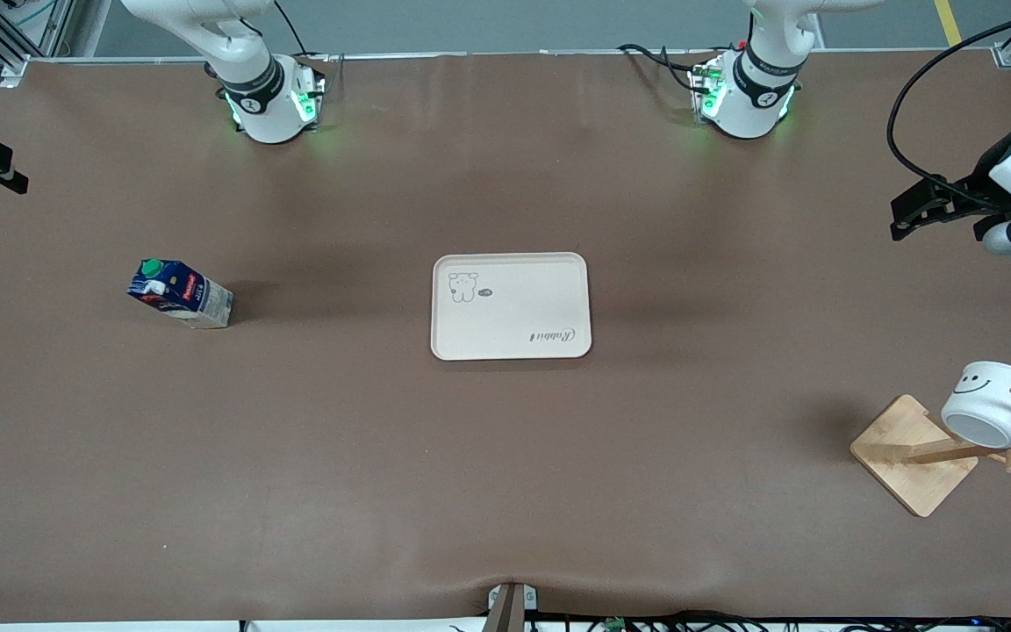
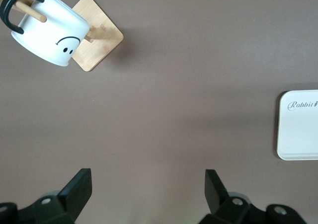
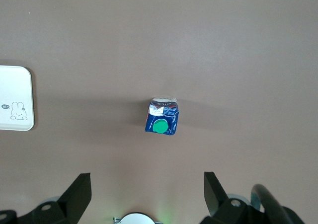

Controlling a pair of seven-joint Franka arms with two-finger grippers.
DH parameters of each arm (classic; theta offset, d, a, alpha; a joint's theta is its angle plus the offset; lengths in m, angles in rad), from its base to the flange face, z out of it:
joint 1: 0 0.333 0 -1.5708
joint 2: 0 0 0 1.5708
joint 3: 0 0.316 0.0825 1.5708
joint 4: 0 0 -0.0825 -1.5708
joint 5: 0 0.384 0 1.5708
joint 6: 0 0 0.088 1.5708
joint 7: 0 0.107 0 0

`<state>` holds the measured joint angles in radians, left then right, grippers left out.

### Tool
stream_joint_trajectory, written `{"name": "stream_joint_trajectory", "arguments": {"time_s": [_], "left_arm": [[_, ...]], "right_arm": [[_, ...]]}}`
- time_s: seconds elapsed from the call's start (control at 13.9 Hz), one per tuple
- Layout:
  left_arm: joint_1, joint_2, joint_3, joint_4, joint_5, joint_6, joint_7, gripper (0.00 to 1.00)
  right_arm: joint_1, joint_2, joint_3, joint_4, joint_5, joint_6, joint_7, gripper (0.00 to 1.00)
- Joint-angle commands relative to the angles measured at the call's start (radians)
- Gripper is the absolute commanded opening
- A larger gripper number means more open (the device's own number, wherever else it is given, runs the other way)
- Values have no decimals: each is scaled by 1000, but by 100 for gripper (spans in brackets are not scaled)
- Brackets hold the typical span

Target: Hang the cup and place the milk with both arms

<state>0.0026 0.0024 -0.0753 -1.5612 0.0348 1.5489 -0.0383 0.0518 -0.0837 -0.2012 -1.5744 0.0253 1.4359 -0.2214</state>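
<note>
The white cup (image 1: 988, 404) with the smiley face hangs by its black handle on a peg of the wooden rack (image 1: 909, 461), near the left arm's end of the table. It also shows in the left wrist view (image 2: 49, 30). The dark blue milk (image 1: 179, 294) with the green cap stands on the table toward the right arm's end, and it shows in the right wrist view (image 3: 162, 117). My left gripper (image 1: 907, 211) is open and empty, high over the table's edge (image 2: 148, 184). My right gripper (image 1: 10, 171) is open and empty, high over the table (image 3: 147, 186).
A cream tray (image 1: 511, 307) with a rabbit drawing lies empty at the table's middle. It shows in the left wrist view (image 2: 300, 129) and the right wrist view (image 3: 15, 97). Brown cloth covers the table. The arm bases stand along the edge farthest from the front camera.
</note>
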Motion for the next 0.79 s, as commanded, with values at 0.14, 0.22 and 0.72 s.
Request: {"name": "stream_joint_trajectory", "arguments": {"time_s": [0.14, 0.22, 0.72], "left_arm": [[-6, -6, 6, 3, -4, 10, -14, 100], [-1, 5, 8, 15, -12, 8, -11, 100], [-15, 48, 11, 73, 1, -3, -3, 100]], "right_arm": [[10, -2, 6, 28, 4, -15, 8, 100], [11, -2, 5, 30, 4, -17, 10, 100], [-112, -4, 135, 24, 5, -23, 8, 100]]}}
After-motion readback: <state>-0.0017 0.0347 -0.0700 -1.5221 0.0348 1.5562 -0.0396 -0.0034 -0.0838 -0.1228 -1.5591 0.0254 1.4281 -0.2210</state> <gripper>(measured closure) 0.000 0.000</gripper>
